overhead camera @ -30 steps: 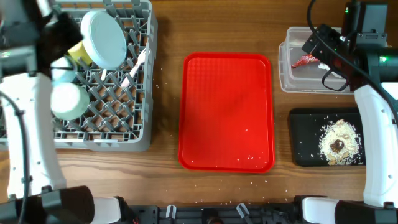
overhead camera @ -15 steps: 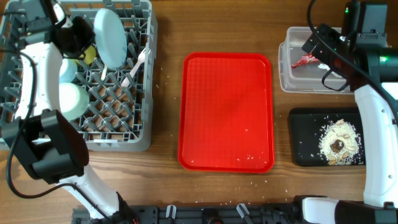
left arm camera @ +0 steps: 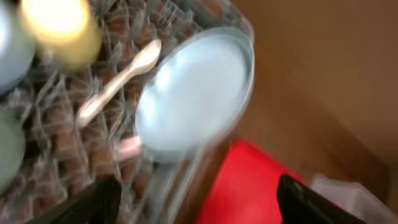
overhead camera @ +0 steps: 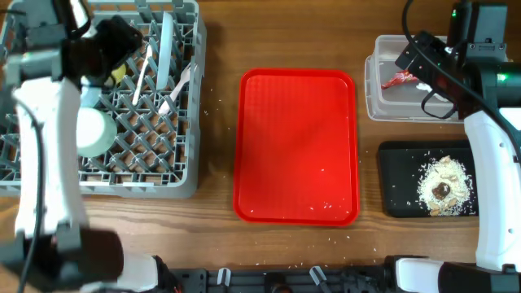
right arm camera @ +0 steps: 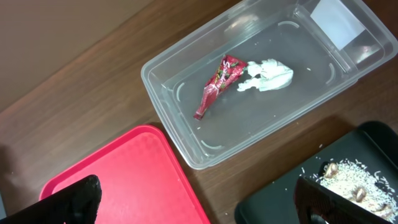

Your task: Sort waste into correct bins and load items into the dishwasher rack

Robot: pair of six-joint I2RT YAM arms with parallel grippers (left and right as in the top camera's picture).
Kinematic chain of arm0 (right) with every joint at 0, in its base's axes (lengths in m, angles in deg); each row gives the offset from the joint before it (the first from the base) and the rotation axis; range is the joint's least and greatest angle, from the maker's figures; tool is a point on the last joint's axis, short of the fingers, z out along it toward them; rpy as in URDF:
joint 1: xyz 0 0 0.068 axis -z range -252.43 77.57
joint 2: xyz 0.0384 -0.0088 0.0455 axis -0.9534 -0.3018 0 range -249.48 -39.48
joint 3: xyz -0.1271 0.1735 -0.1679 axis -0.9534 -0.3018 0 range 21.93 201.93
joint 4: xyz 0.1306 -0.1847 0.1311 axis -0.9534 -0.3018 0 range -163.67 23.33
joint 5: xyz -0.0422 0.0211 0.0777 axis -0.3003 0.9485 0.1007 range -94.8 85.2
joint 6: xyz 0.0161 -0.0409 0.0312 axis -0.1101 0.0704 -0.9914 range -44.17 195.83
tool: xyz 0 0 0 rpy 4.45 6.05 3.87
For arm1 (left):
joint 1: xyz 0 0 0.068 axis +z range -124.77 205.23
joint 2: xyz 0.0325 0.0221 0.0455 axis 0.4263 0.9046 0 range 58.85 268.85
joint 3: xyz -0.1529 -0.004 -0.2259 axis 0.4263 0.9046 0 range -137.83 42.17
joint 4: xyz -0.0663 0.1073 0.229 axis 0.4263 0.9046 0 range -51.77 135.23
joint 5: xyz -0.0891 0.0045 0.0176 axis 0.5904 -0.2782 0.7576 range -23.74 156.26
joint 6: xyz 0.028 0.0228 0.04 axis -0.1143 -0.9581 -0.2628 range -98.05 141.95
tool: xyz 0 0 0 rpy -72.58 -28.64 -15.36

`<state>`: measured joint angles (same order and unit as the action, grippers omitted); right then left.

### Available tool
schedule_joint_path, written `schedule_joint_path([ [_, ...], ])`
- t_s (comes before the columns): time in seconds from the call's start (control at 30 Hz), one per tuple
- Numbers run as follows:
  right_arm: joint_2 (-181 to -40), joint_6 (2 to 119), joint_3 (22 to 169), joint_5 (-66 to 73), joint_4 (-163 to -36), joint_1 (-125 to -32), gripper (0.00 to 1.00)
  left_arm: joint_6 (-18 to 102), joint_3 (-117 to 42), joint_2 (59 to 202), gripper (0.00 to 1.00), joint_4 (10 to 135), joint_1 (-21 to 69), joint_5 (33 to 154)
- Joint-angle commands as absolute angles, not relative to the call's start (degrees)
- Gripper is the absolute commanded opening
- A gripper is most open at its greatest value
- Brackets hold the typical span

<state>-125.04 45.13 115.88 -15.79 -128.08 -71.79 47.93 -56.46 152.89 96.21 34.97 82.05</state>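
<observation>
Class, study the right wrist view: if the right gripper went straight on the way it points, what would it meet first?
The right gripper would probably meet the clear tub first, near its closest corner; depth is unclear.

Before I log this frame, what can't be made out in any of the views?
- Left wrist view: motion blur smears the plate, spoon and yellow cup.
- Overhead: the left arm covers the left side of the dishwasher rack and most of the cup.
- Overhead: the right arm hides the tissue in the clear tub.
- Right wrist view: the frame edge cuts off the black tray.
</observation>
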Motion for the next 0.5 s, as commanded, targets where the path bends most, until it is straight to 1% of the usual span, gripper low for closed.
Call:
schedule_joint_path([
  [0.0,-125.52,45.83,115.99,-16.59,-127.99,-71.81,1.0,46.16,-55.06,145.0,0.79,107.07,34.99,80.65],
  [0.1,-125.52,45.85,115.99,-16.59,-127.99,-71.81,1.0,44.47,-44.35,137.02,0.77,106.19,33.18,80.28],
  [0.13,-125.52,45.85,115.99,-16.59,-127.99,-71.81,1.0,45.15,-34.71,129.79,0.77,103.0,31.43,80.56],
  [0.17,-125.52,45.83,115.99,-16.59,-127.99,-71.81,1.0,45.44,-29.84,125.55,0.77,101.14,30.45,80.89],
  [0.2,-125.52,45.83,115.99,-16.59,-127.99,-71.81,1.0,47.91,-20.31,115.52,0.77,97.19,28.3,80.96],
  [0.23,-125.52,45.85,115.99,-16.59,-127.99,-71.81,1.0,50.46,-14.97,107.74,0.81,96.07,26.93,80.96],
  [0.27,-125.5,45.83,115.99,-16.59,-128.01,-71.81,1.0,51.4,-12.07,101.94,1.0,96.82,26.21,80.96],
  [0.37,-125.52,45.83,115.99,-16.59,-127.99,-71.81,1.0,51.36,-9.84,86.21,1.0,102.89,25.81,80.93],
  [0.47,-125.52,45.83,115.99,-16.59,-127.99,-71.81,1.0,51.36,-9.84,79.08,1.0,104.6,25.81,80.98],
])
